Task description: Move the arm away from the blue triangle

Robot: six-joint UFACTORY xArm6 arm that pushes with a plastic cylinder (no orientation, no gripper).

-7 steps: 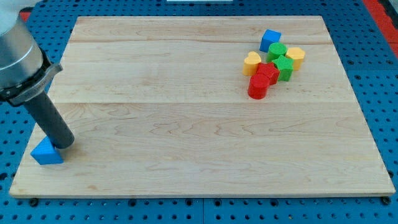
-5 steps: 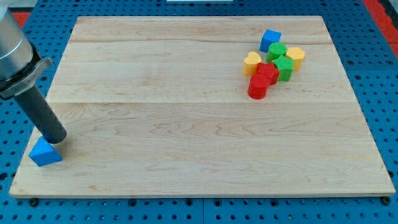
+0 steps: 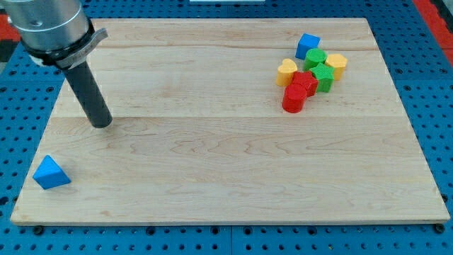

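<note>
Worktop: pale wooden board [image 3: 226, 163] lying on a blue pegboard base [image 3: 432, 92]; grain runs from the view's left to the view's right.
Arm: grey cylindrical housing [image 3: 48, 25] at the board's upper left corner, carrying a straight dark rod [image 3: 88, 95] that slants down toward the view's right.
My tip: rod's lower end [image 3: 102, 124] rests on the board near the left edge, about mid-height.
Pincer: the arm carries no pincer, only the rod, so there are no jaws to be apart or together.
Blue triangle: sits alone at the board's lower left corner [image 3: 51, 173], well apart from my tip, which stands above it and toward the view's right.
Cluster: seven blocks packed near the board's upper right corner, well apart from my tip.
Red blocks: cylinder [image 3: 293, 99] at the cluster's lower edge; second red block [image 3: 305, 82] touching it above.
Green blocks: one [image 3: 323, 75] at the cluster's right, one [image 3: 316, 58] above it.
Blue cube: top of the cluster [image 3: 307, 44].
Yellow blocks: heart-like piece [image 3: 286, 71] at the left; another [image 3: 336, 64] at the right.
</note>
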